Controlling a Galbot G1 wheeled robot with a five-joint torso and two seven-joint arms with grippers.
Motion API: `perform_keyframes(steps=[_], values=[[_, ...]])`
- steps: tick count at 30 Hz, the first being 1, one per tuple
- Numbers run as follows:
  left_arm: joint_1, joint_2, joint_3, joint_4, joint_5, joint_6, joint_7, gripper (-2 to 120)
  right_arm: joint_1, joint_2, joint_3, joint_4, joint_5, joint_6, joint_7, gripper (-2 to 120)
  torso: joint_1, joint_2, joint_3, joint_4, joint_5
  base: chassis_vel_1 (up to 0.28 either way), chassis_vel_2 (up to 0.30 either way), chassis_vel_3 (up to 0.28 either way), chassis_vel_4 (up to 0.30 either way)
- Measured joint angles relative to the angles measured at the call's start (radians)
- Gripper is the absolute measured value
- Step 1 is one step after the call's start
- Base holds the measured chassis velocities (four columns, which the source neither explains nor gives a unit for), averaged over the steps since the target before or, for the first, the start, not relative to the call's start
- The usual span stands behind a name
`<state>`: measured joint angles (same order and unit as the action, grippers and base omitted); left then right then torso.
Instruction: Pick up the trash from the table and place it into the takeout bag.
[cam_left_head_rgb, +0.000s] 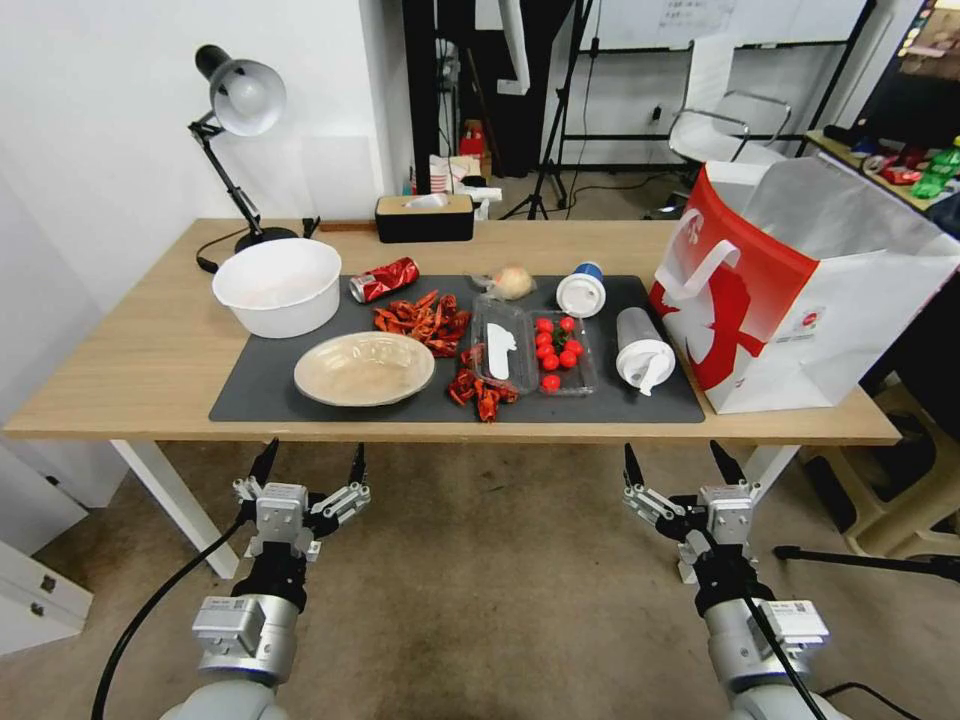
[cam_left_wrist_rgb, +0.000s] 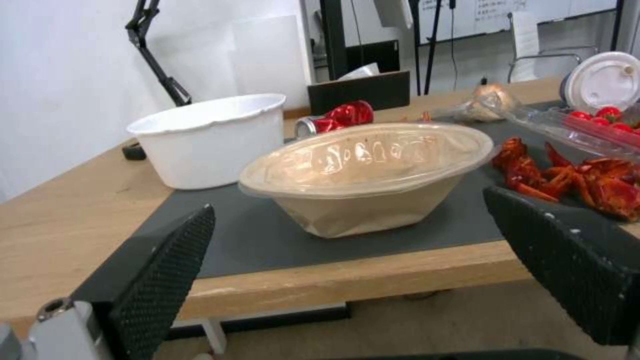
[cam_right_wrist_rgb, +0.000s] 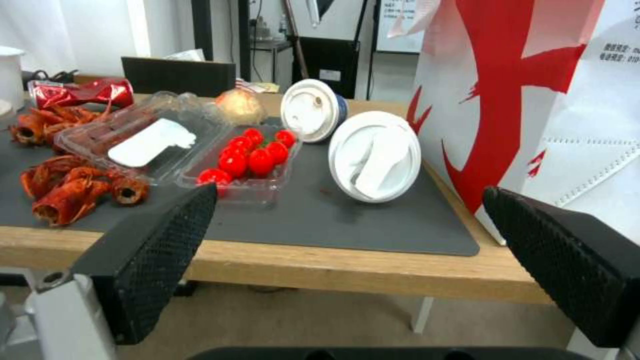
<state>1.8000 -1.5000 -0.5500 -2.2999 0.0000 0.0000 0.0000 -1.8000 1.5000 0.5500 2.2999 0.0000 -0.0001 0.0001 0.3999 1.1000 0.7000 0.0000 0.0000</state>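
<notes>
In front of the near edge of the table (cam_left_head_rgb: 150, 370), both grippers are held level over the floor, clear of every object. The left gripper (cam_left_head_rgb: 308, 468) is spread wide with nothing between its fingers; it is aimed at the beige shallow bowl (cam_left_head_rgb: 364, 368), which sits upright on the dark grey mat (cam_left_head_rgb: 260, 390) near the front edge. The right gripper (cam_left_head_rgb: 683, 465) is likewise spread wide and empty, and is aimed at the clear cup with white lid (cam_left_head_rgb: 642, 349).

The clear cup is seen lying on its side on the mat, lid toward the robot, just beside the bag. The white-and-blue lidded cup (cam_left_head_rgb: 581, 290) is also lying on its side, farther back on the mat. The red soda can (cam_left_head_rgb: 384, 279) is dented and lies at the rear edge of the mat, beside a white tub (cam_left_head_rgb: 277, 285). The small plastic-wrapped beige lump (cam_left_head_rgb: 510, 282) rests between the can and the white-and-blue cup.

Crayfish shells (cam_left_head_rgb: 425, 320) are scattered mid-mat, next to an open clear clamshell box (cam_left_head_rgb: 505, 345) holding cherry tomatoes (cam_left_head_rgb: 556, 345). The takeout bag stands upright and open at the right end of the table, its red-and-white face turned toward the mat.
</notes>
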Motion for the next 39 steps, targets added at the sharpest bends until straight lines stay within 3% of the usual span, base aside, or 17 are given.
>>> perform_keyframes(steps=[27,29,31,32,34,39], values=[[-0.006,0.000,0.004,0.000,-0.006,0.009,-0.004,100,0.004,0.000,0.009,0.000,0.020,-0.017,-0.013,100,0.000,0.000,0.000,0.0000,0.0000,0.000,0.000,0.000,0.000],[-0.024,0.002,0.017,0.002,-0.029,0.042,-0.021,100,0.005,0.000,0.012,-0.001,0.025,-0.023,-0.016,100,0.000,0.000,0.000,0.0003,0.0005,0.000,0.000,0.000,0.000],[-0.085,0.010,0.066,0.016,-0.107,0.155,-0.078,100,0.025,-0.001,0.052,-0.012,0.105,-0.121,-0.068,100,0.000,0.000,0.000,-0.0001,0.0001,0.000,0.000,0.000,0.000],[-0.085,0.010,0.066,0.016,-0.107,0.155,-0.078,100,0.025,-0.001,0.052,-0.012,0.105,-0.121,-0.068,100,0.000,0.000,0.000,-0.0001,0.0001,0.000,0.000,0.000,0.000],[-0.128,0.015,0.100,0.025,-0.161,0.234,-0.117,100,0.043,-0.005,0.087,-0.023,0.167,-0.197,-0.105,100,0.000,0.000,0.000,-0.0002,0.0003,0.000,0.000,0.000,0.000],[-0.143,0.020,0.116,0.022,-0.197,0.258,-0.132,100,0.059,-0.018,0.115,-0.025,0.191,-0.207,-0.111,100,0.000,0.000,0.000,0.0000,0.0003,0.000,0.000,0.000,0.000]])
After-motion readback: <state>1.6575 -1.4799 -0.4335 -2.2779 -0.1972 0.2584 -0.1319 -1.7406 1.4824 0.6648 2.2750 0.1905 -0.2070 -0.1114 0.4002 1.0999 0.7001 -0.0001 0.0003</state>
